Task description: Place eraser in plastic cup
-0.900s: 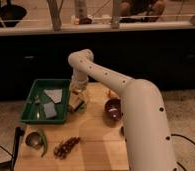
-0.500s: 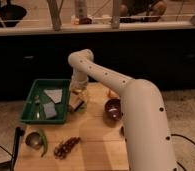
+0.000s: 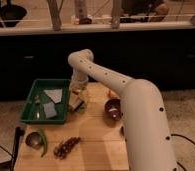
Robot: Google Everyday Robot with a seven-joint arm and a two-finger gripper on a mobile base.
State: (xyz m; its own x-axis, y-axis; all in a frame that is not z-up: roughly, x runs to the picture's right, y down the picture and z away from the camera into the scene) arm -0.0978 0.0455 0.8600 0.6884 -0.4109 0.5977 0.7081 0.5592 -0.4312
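Observation:
My gripper (image 3: 76, 100) hangs from the white arm (image 3: 106, 77) over the wooden table (image 3: 96, 145), just right of the green tray (image 3: 28, 116). A small pale block, possibly the eraser (image 3: 76, 105), shows at the gripper's tip, tilted, close to the table top. I cannot tell whether it is held or lying there. A faint clear shape around the gripper's lower part may be the plastic cup (image 3: 80, 91); I cannot make it out for certain.
The green tray holds grey flat pieces (image 3: 52, 95). A brown bowl (image 3: 112, 107) sits right of the gripper. A green item beside a round metal piece (image 3: 35, 140) and a dark red cluster (image 3: 66, 146) lie at the table's front left. A dark counter stands behind.

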